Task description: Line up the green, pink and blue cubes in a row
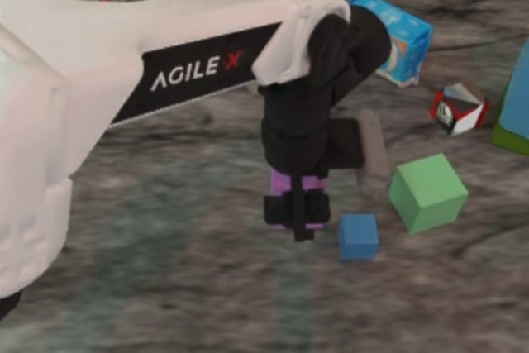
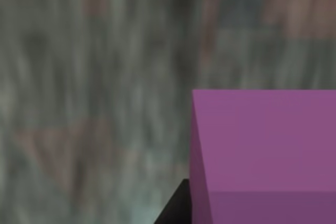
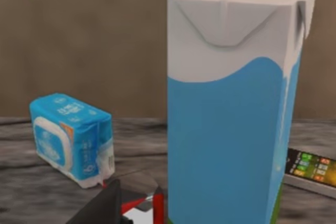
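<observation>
Three cubes are what we are lining up, and in the top view we are working with the pink cube (image 1: 291,183), which is showing only as a purple-pink strip under the black wrist of our left arm. Our left gripper (image 1: 296,211) is hanging over the middle of the table (image 1: 165,287) with its jaws closed narrowly on that cube; in the left wrist view the pink cube (image 2: 262,150) is filling the lower corner with a dark finger (image 2: 176,208) lying against its side. Whether it is resting on the table or hanging just above it, we cannot tell.

Just beside the gripper, toward the right, the small blue cube (image 1: 358,236) is sitting flat, and a little farther right the large green cube (image 1: 427,192) is standing near it, turned at an angle, apart from the blue one.

We are judging all three to be rigid, light and matte, so not slippery and not fragile. Flat opposite faces are the place to hold them, with the fingers square to the sides. The green one is asking for wide jaws.

Farther back are lying a red, white and black box (image 1: 457,108) and a blue-and-white packet (image 1: 401,35). Our right arm is parked out of the top view; its wrist view is showing a tall blue carton (image 3: 231,119) close up.
</observation>
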### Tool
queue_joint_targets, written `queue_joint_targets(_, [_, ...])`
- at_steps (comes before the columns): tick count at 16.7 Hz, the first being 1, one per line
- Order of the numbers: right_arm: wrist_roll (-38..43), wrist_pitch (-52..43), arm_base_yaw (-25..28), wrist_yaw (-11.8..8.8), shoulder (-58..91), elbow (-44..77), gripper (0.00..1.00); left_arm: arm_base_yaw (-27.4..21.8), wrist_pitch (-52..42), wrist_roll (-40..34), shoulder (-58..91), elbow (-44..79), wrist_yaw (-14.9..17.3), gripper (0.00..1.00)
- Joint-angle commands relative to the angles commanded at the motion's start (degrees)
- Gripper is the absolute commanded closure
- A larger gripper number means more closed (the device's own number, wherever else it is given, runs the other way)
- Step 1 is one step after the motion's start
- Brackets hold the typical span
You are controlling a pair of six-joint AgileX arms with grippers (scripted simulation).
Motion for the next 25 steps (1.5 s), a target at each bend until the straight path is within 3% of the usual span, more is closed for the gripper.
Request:
queue_joint_targets(5, [0.00,0.00,0.00,0.00,0.00,0.00,0.00,0.16,1.10,0.12,0.27,-0.75,0.05,1.00])
queue_joint_targets(12, [0.00,0.00,0.00,0.00,0.00,0.00,0.00,-0.13,12.61,-0.11,4.55,-7.99,0.07,1.00])
queue_joint_targets(17, [0.00,0.00,0.00,0.00,0.00,0.00,0.00,-0.17,13.31,-0.11,4.85,-8.45,0.05,1.00])
queue_joint_targets(25, [0.00,0.00,0.00,0.00,0.00,0.00,0.00,-0.17,13.31,-0.11,4.85,-8.45,0.05,0.40])
